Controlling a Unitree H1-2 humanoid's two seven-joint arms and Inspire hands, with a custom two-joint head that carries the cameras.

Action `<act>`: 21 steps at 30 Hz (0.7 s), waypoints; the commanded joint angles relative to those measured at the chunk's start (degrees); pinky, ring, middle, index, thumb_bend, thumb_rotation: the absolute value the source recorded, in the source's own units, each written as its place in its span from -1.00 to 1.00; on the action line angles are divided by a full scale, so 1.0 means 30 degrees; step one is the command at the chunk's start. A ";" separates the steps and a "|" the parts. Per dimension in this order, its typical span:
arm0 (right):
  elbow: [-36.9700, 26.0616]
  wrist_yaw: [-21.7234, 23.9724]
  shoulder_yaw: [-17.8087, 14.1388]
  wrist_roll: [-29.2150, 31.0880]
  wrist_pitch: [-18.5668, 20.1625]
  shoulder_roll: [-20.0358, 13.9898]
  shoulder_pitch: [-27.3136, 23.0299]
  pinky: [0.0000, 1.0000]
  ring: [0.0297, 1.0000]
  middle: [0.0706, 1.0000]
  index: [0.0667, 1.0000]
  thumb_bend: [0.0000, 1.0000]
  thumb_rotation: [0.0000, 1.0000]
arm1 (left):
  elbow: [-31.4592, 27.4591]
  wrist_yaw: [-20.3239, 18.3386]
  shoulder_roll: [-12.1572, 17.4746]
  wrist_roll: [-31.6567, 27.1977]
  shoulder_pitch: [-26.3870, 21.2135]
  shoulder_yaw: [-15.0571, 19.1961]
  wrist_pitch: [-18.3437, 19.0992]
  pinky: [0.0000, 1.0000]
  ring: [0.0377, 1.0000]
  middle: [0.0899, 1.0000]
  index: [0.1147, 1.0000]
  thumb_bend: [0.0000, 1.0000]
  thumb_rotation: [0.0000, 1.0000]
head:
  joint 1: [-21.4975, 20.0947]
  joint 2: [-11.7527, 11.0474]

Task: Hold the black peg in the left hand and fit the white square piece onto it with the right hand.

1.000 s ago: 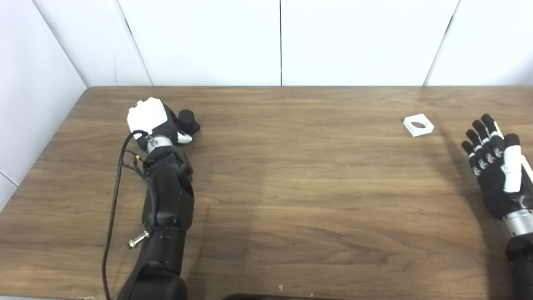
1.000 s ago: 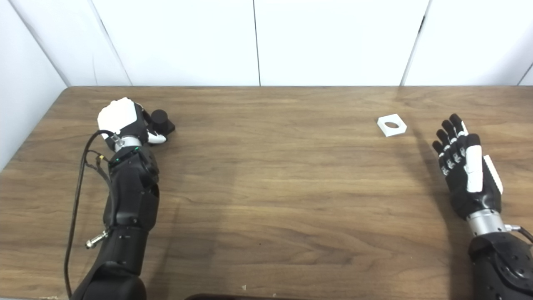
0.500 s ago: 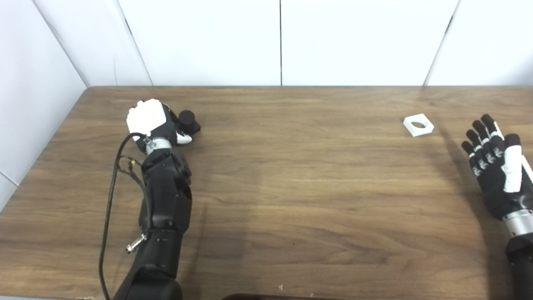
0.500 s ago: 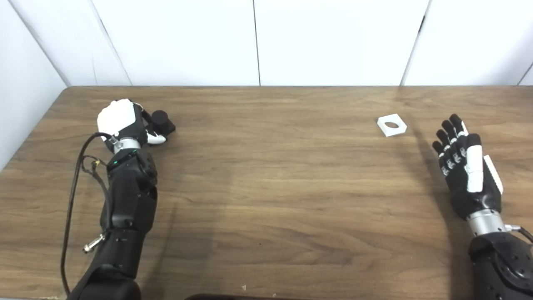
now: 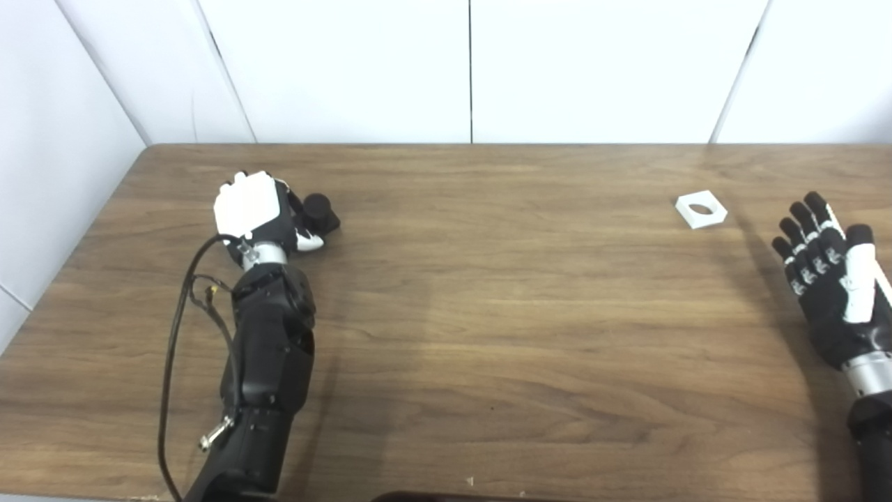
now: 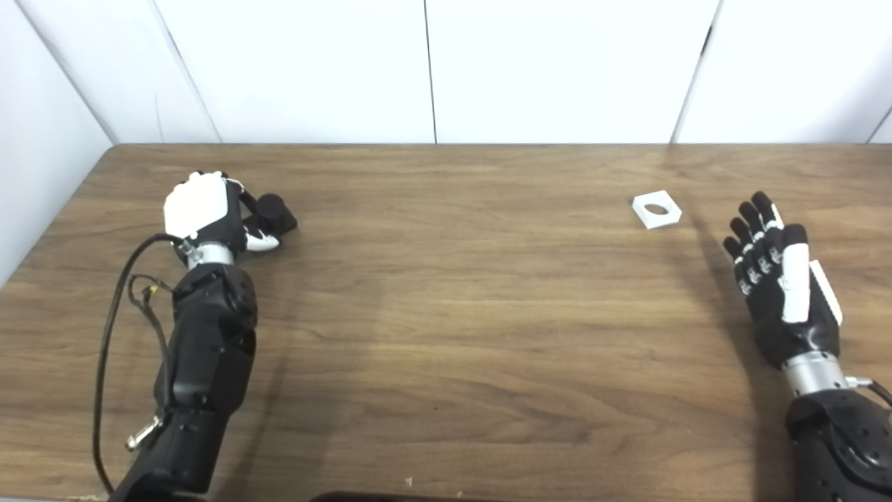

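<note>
At the far left of the brown wood-grain table (image 5: 488, 314), the small black cylindrical peg on its dark base (image 5: 319, 213) is being gripped by the left hand (image 5: 254, 209), whose fingers are being curled around the near side of it. The peg is being kept about upright, and whether its base is touching the tabletop cannot be told from either view, since the fingers are hiding the contact. A black cable (image 5: 174, 335) is being looped loosely beside the left forearm.

The middle of the table is being left unused. Farther right, near the back edge, the flat white square piece with a round hole (image 5: 700, 209) is lying on the wood, well apart from the peg. Just beyond it, at the right edge, the right hand (image 5: 829, 272) is being held with its fingers spread and straight, with nothing in its grasp.

Two risks are being suggested by this layout. Although the peg is being held about vertical, the hole may be presented crookedly and the piece may jam. Because the white piece is thin and flat, it may be pushed along the table instead of being lifted.
</note>
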 commanded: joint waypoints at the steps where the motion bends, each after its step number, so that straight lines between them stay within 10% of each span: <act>1: 0.1402 0.0209 0.0253 0.0183 -0.0039 0.0790 0.1476 1.00 1.00 1.00 1.00 0.20 0.90 | -0.0784 0.0003 0.0161 -0.0390 -0.0115 -0.0529 0.0012 1.00 1.00 0.82 -0.17 0.04 -0.89 | 0.0008 0.0025; 21: 0.1101 0.0038 0.0541 -0.0403 -0.0119 0.0964 0.1694 1.00 1.00 1.00 1.00 0.27 0.88 | -0.6613 -0.2352 -0.0114 -0.1720 0.3064 -0.3128 -0.0090 1.00 1.00 0.83 -0.15 0.03 -0.89 | -0.0503 -0.0038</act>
